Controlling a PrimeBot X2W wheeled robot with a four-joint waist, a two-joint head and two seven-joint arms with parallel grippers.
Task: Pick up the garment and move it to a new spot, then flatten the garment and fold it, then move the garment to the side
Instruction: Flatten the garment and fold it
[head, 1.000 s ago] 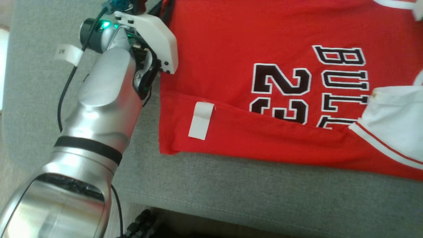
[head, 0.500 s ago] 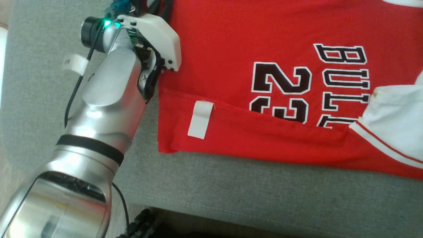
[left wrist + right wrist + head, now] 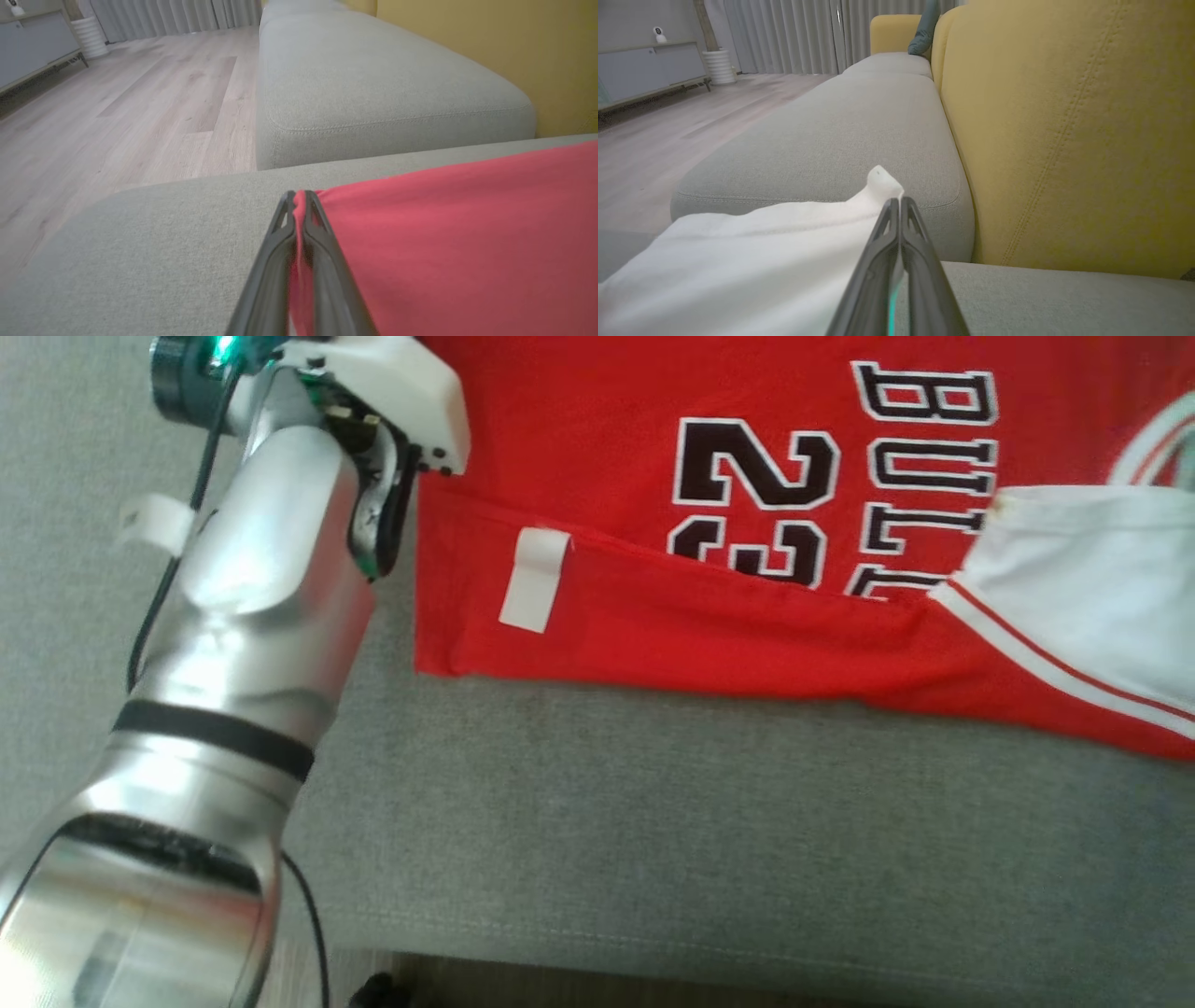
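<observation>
The garment (image 3: 616,420) is a red jersey with a black "23" and lettering, spread over the grey sofa seat (image 3: 653,821). Its near edge is folded up into a strip that carries a white label (image 3: 534,581). A white sleeve part (image 3: 1092,588) lies at the right. In the left wrist view my left gripper (image 3: 299,198) is shut on the jersey's red edge (image 3: 467,233), low over the cushion. In the right wrist view my right gripper (image 3: 896,205) is shut on white fabric (image 3: 738,266) of the jersey. My silver left forearm (image 3: 252,597) reaches along the jersey's left edge.
A second grey cushion (image 3: 373,84) continues beyond the one under the jersey. The yellow backrest (image 3: 1064,116) rises along the far side. Wooden floor (image 3: 117,116) lies past the sofa's edge, with a cabinet and curtains far off.
The jersey and my left arm have shifted up and left in the head picture, but the sofa's front edge has not, so the jersey has moved. My left arm and the jersey keep the same relation, my left gripper still shut, my right now closed on the white fabric.
</observation>
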